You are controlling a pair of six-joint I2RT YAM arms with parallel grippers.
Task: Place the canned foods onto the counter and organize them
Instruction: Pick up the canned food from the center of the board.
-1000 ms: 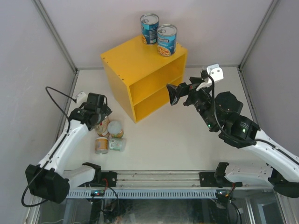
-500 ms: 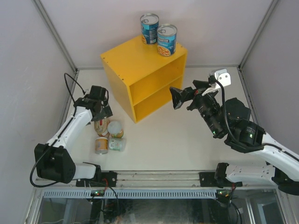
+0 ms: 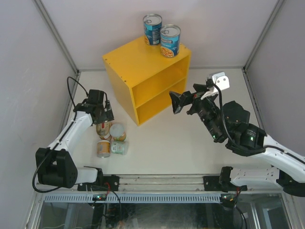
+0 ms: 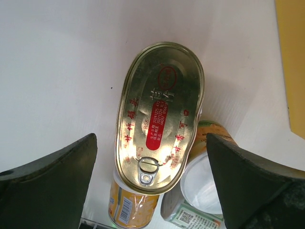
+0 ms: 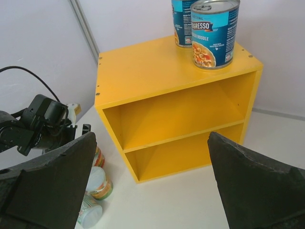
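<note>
Oval tin [image 4: 159,117] flat, lid up, long axis lengthwise between left gripper [image 4: 151,143] fingers, pull-tab end nearest. Spread wide, empty. Right gripper [image 3: 176,102] likewise.

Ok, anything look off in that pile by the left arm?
Yes. The oval tin seems propped on the small cans instead of lying flat on the table, and two of those cans lie on their sides. Nothing looks spilled.

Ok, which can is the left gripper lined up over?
The flat oval tin with the gold pull-tab lid and red label, centred between the open fingers of the left gripper; the small round cans lie at its pull-tab end.
</note>
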